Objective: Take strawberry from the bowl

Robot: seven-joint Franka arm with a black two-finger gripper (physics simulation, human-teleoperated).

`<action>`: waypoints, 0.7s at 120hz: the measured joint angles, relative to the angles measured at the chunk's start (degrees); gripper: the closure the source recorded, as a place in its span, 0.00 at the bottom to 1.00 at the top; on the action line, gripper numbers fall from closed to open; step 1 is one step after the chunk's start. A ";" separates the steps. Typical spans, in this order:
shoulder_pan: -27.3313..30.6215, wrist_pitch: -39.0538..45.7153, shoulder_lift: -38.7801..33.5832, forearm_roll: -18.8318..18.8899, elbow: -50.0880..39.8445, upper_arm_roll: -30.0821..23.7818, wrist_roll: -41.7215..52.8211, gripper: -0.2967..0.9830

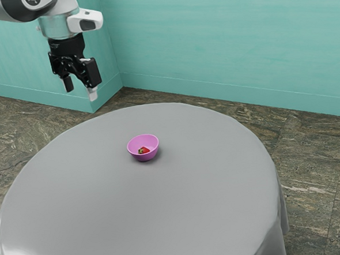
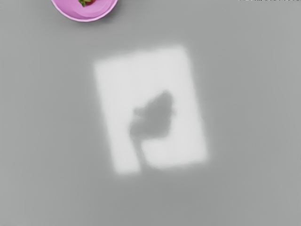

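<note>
My gripper (image 1: 81, 89) is high up at the exterior view's upper left, its two fingers apart with nothing between them. A pink bowl (image 1: 150, 141) stands upright on the grey table, lower than the gripper and near the exterior view's middle. Inside it lies a red strawberry (image 1: 143, 150) with a green top. The wrist view catches part of the bowl (image 2: 84, 16) and the strawberry's green leaves (image 2: 83, 2); much of the fruit is cut off there.
A grey cloth covers the round table (image 1: 163, 203). Its surface (image 2: 244, 117) carries a bright reflection with a dark shape in it. Behind the table runs a teal wall (image 1: 228, 37), with a dark stone-like floor (image 1: 311, 171) around.
</note>
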 joint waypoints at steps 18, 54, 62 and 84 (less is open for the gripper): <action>0.14 0.03 -0.23 0.28 -0.24 -0.59 -0.66 0.23; -1.56 0.02 3.07 -0.72 -1.73 -0.57 -0.48 0.23; -2.03 0.94 4.70 -0.40 -1.90 -0.50 1.13 0.23; -2.56 9.31 11.78 0.55 -4.95 -0.42 11.87 0.23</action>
